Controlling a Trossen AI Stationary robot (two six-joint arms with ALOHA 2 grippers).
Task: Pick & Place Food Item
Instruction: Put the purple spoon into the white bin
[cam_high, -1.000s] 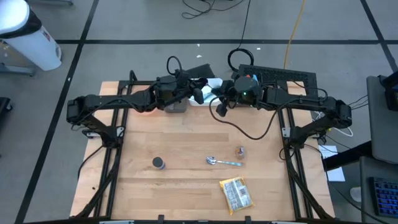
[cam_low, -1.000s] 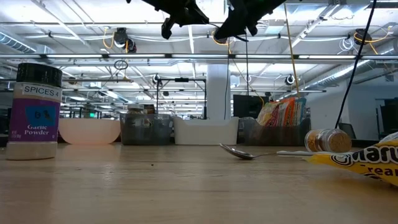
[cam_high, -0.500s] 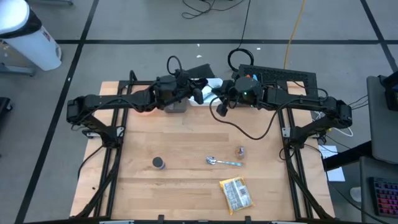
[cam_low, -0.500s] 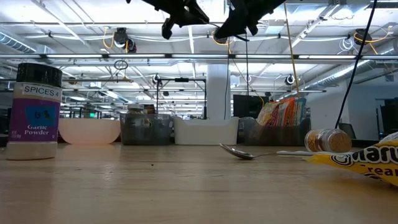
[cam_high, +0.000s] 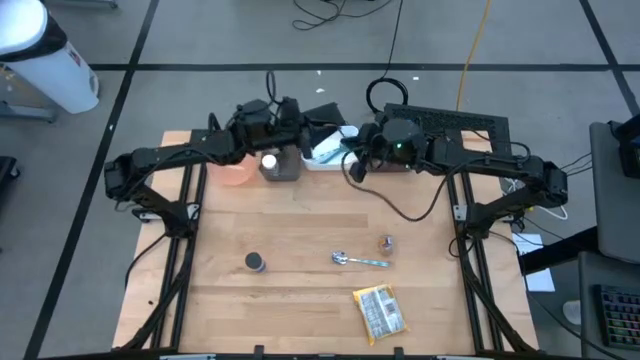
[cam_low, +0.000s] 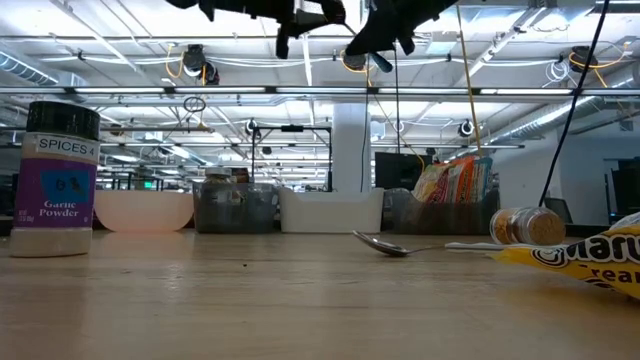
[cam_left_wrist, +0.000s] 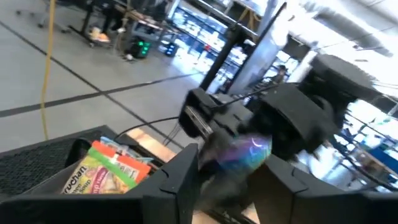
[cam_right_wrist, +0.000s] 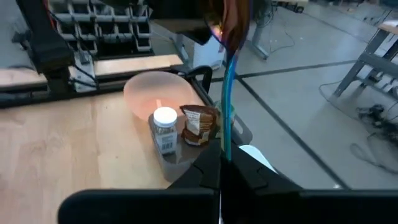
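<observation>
**A:** Claw status? Where's the food?

**B:** My right gripper (cam_right_wrist: 224, 163) is clamped tight on the handle of a rainbow-coloured spoon, in the air over the table's (cam_high: 300, 215) far edge. The left gripper (cam_left_wrist: 234, 163) faces it with its fingers apart and the spoon's head in the gap. Can't tell if they touch it.

**A:** Room to move?

**B:** The table's middle is bare. Along the far edge sit a bowl (cam_high: 234, 174) and a bin (cam_high: 283, 172) with a jar (cam_high: 269, 160) in it. Toward the near edge are a spice jar (cam_high: 256, 262), spoon (cam_high: 358, 261), bottle (cam_high: 386, 243) and ramen pack (cam_high: 380, 311), all well apart from both grippers.
</observation>
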